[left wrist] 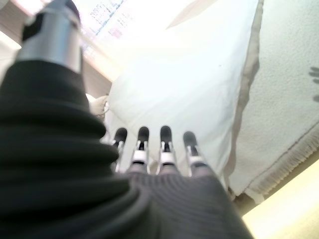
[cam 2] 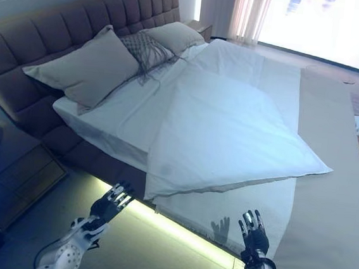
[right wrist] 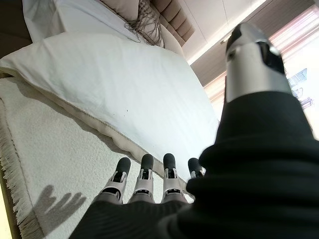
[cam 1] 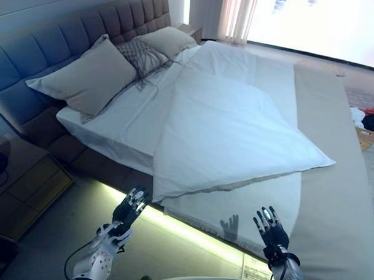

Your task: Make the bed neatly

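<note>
Both eye views show pillows [cam 1: 91,75]; wrist views: duvet [right wrist: 124,84].

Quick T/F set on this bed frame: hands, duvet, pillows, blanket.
1. Both robot hands, left robot hand and right robot hand, are open and hold nothing. True.
2. The white duvet lies square and flat over the bed. False: it lies askew, one corner pointing toward the foot.
3. Beige pillows lean at the tufted headboard. True.
4. The left robot hand grips the duvet's corner. False: it hovers short of it.
5. A fringed cream blanket lies under the duvet. True.
</note>
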`<state>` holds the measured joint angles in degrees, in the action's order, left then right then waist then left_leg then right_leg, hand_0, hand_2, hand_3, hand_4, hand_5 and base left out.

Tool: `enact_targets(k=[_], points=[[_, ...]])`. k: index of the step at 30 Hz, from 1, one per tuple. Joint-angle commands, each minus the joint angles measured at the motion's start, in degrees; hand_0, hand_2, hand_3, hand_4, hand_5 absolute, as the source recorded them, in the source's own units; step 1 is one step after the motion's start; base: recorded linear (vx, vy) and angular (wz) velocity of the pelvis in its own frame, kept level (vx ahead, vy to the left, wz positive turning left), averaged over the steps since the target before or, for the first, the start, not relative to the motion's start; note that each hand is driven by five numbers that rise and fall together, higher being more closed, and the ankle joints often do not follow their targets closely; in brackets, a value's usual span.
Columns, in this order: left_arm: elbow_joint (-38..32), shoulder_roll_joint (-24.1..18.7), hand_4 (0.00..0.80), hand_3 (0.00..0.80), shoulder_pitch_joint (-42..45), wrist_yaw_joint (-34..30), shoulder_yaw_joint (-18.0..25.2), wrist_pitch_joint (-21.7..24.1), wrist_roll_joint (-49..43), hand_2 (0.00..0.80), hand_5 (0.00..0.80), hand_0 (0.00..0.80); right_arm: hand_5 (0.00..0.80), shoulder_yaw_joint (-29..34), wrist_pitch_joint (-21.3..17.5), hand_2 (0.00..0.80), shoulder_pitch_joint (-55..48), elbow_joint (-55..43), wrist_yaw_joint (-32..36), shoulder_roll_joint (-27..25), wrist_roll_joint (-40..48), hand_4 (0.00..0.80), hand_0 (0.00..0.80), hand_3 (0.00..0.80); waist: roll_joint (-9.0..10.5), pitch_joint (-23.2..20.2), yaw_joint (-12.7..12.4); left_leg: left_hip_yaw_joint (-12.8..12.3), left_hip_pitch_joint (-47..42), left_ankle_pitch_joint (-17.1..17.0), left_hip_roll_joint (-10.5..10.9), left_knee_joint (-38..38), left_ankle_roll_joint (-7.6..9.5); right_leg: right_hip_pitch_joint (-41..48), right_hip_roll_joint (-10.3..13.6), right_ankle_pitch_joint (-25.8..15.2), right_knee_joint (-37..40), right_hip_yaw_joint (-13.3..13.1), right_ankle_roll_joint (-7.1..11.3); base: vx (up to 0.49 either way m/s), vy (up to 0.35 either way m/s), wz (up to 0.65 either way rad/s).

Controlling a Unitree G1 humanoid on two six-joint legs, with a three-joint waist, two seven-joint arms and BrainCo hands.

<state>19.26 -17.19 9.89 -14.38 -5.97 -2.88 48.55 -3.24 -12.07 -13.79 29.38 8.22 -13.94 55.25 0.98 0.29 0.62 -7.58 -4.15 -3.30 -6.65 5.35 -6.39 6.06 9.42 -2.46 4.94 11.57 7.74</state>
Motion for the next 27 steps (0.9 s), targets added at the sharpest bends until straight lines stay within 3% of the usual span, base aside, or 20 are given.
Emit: enact_targets(k=[1, 12, 18, 22, 24, 27], points=[[0.25, -0.83, 0.000, 0.000, -3.10, -2.10, -0.36, 2.71, 1.83, 0.000, 0.000, 0.000, 0.000, 0.24, -1.44, 0.000, 2.25, -4.18, 0.08, -0.76, 0.59, 0.000, 0.000, 0.000, 0.27, 0.71, -0.75, -2.31, 0.24, 0.94, -1.47, -0.63, 0.51, -3.29, 1.72, -3.27, -1.11, 0.14, 2.55, 0.000, 0.000, 0.00], [-0.47, -1.47, 0.000, 0.000, -2.57, -1.68, 0.00, 3.38, 1.64, 0.000, 0.000, 0.000, 0.000, 0.24, -1.62, 0.000, 2.47, -4.87, -1.51, -1.30, -0.36, 0.000, 0.000, 0.000, 0.79, 1.40, -1.19, -1.85, 0.70, 2.14, -2.10, -4.82, 0.13, -3.56, 1.90, -3.32, -2.01, -0.69, 2.27, -0.006, -0.015, 0.00], [-1.14, -2.35, 0.000, 0.000, -1.92, -2.89, 1.04, 2.89, 1.36, 0.000, 0.000, 0.000, 0.000, 1.10, 0.36, 0.000, 2.09, -5.41, -0.92, -1.50, 1.48, 0.000, 0.000, 0.000, 0.85, 0.92, -0.93, -1.80, -0.31, 2.05, -2.42, -3.57, 0.26, -2.98, 0.88, -3.08, -1.47, -0.99, 1.75, -0.004, -0.053, 0.00], [-1.96, -2.11, 0.000, 0.000, -0.92, -2.73, 1.02, 3.04, 2.18, 0.000, 0.000, 0.000, 0.000, 1.21, 1.45, 0.000, 1.14, -6.09, 0.10, -1.86, 0.42, 0.000, 0.000, 0.000, 0.74, 0.60, -0.51, -1.45, -0.18, 1.67, -3.83, -3.91, -0.51, -3.45, -0.74, -2.64, -1.42, -1.53, 0.92, -0.022, -0.072, 0.00], [-2.09, -1.96, 0.000, 0.000, -0.84, -2.76, 0.60, 3.18, 3.33, 0.000, 0.000, 0.000, 0.000, 1.07, 2.40, 0.000, 1.28, -6.23, 0.44, -2.54, -0.10, 0.000, 0.000, 0.000, 0.80, 0.96, -0.46, -0.35, 0.76, 1.70, -4.66, -6.16, -1.06, -3.78, -2.01, -2.12, -1.79, -2.37, 0.01, -0.041, -0.072, -0.01], [-1.55, -1.55, 0.000, 0.000, -0.09, -3.77, 0.36, 3.58, 3.81, 0.000, 0.000, 0.000, 0.000, 0.13, 3.81, 0.000, 1.81, -6.20, 0.09, -4.05, 0.12, 0.000, 0.000, 0.000, 1.03, 2.83, -1.63, 4.32, 5.01, -0.28, -5.02, -14.88, -2.09, -3.79, -4.06, -2.21, -1.59, -3.89, -1.44, -0.044, -0.092, 0.07]])
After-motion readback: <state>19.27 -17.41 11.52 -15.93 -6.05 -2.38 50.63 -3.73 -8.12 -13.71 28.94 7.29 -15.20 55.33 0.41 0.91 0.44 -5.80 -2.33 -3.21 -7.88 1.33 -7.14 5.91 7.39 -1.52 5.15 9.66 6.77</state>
